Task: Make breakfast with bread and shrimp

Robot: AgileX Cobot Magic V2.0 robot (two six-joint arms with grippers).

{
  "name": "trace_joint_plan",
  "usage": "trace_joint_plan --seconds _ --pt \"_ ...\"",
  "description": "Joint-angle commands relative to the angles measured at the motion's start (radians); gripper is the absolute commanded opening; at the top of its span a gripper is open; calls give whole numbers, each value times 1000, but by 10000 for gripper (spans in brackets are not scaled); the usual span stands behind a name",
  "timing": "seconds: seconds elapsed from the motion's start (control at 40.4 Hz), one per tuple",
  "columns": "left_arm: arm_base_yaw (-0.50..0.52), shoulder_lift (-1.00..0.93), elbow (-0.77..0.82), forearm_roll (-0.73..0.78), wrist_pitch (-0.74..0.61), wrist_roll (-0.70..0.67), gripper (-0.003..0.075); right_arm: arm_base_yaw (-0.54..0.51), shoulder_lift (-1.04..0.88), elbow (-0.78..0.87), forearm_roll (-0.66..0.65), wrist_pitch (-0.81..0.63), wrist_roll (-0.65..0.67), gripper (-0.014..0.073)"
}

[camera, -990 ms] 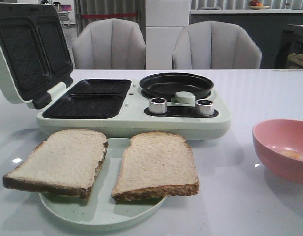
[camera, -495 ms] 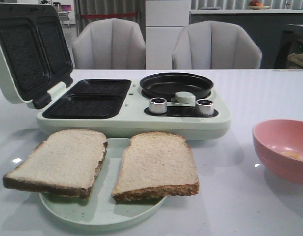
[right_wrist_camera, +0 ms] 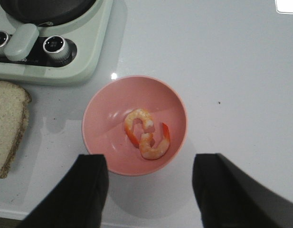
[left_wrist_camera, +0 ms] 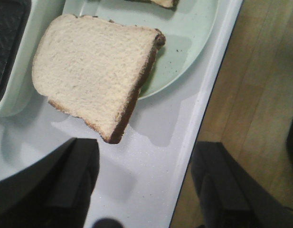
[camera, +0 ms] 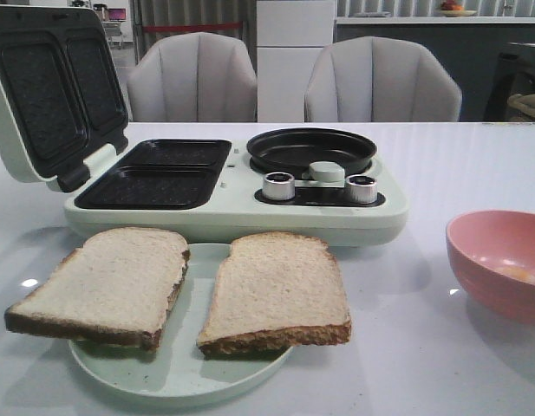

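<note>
Two bread slices lie on a pale green plate [camera: 176,373]: the left slice [camera: 107,282] overhangs the rim, the right slice [camera: 280,290] sits beside it. The left wrist view shows the left slice [left_wrist_camera: 96,73] just beyond my open left gripper [left_wrist_camera: 146,183], which hovers over the table's edge with nothing between its fingers. Curled orange-pink shrimp [right_wrist_camera: 146,134] rest in a pink bowl [right_wrist_camera: 108,123], also at the front view's right as the bowl [camera: 501,260]. My open right gripper [right_wrist_camera: 151,187] hangs over the bowl's near rim, empty. Neither gripper shows in the front view.
A pale green breakfast maker [camera: 232,212] stands behind the plate, its lid [camera: 50,87] raised, with two black sandwich wells [camera: 154,173], a round black pan [camera: 312,149] and two metal knobs [camera: 278,185]. Two grey chairs stand beyond the table. Wooden floor [left_wrist_camera: 260,95] lies past the table's edge.
</note>
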Motion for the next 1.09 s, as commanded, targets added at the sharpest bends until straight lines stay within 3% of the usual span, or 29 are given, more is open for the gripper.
trace_joint_plan --seconds 0.0,0.272,0.371,0.569,0.743,0.99,1.064 --pt "-54 52 -23 229 -26 -208 456 2 1 -32 -3 -57 -10 507" --pt "-74 233 -23 672 13 -601 456 2 1 -32 -3 -57 -10 507" --pt "-74 285 -23 778 13 -675 456 2 1 -32 -3 -57 -10 507" --pt "-74 392 -23 914 23 -723 456 2 1 -32 -3 -57 -10 507" --pt "-74 484 -43 1051 78 -885 456 2 1 -32 -3 -57 -10 507" --pt "-74 589 -93 1064 125 -890 453 2 1 -32 -3 -57 -10 507" --pt "-74 609 -101 1064 139 -890 421 2 1 -32 -3 -57 -10 507"
